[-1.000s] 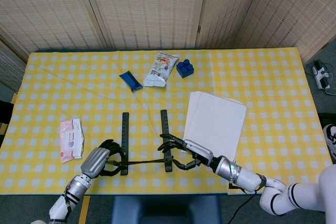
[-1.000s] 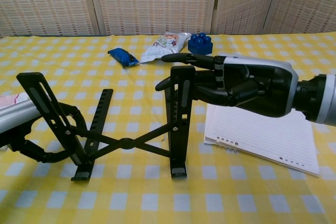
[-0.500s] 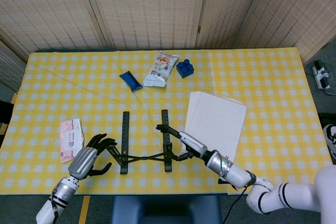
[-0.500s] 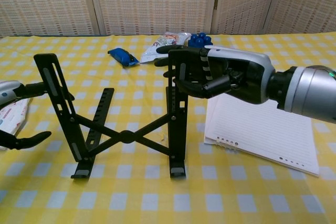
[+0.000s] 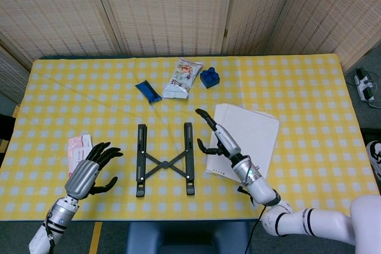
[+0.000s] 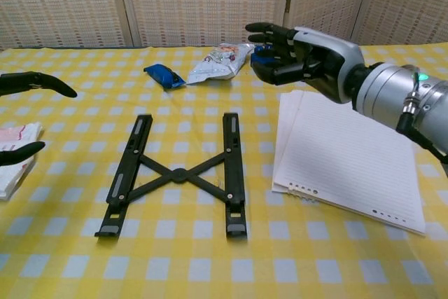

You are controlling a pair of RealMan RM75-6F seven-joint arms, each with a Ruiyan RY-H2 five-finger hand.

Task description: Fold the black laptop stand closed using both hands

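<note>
While lifted clear of the yellow checked counter (image 5: 309, 93) at far left, left hand (image 5: 89, 171) spread with fingers (image 5: 106, 151) released, grasping nothing; seen in the chest view only as dark fingertips at the frame's edge. Just beside it on the outer side, a pink packet (image 5: 78, 151) lying flat on the cloth, partly covered by the hand in the head view. Further right, black laptop stand (image 5: 164, 159) lying flat on the counter near the front edge, both long bars down and roughly parallel, the thin cross links forming an X between them; touched by neither hand. Behind it, toward the far side of the counter, a small blue wrapper (image 5: 148, 91), then a white snack bag (image 5: 181, 77) with printed picture, then a blue toy brick (image 5: 209, 77) just beside the bag. Right of the stand, right hand (image 5: 215, 138) raised above the counter, fingers (image 6: 269, 31) extended and a little curled, released and holding nothing, palm turned toward the stand; in the chest view held high, in front of the blue brick. Below and right of that hand, a stack of white lined paper (image 5: 250, 138) lying on the cloth, its near corner crossed by the right forearm in the head view. At far right, off the counter, a white plug strip (image 5: 364, 85) on the floor.
</note>
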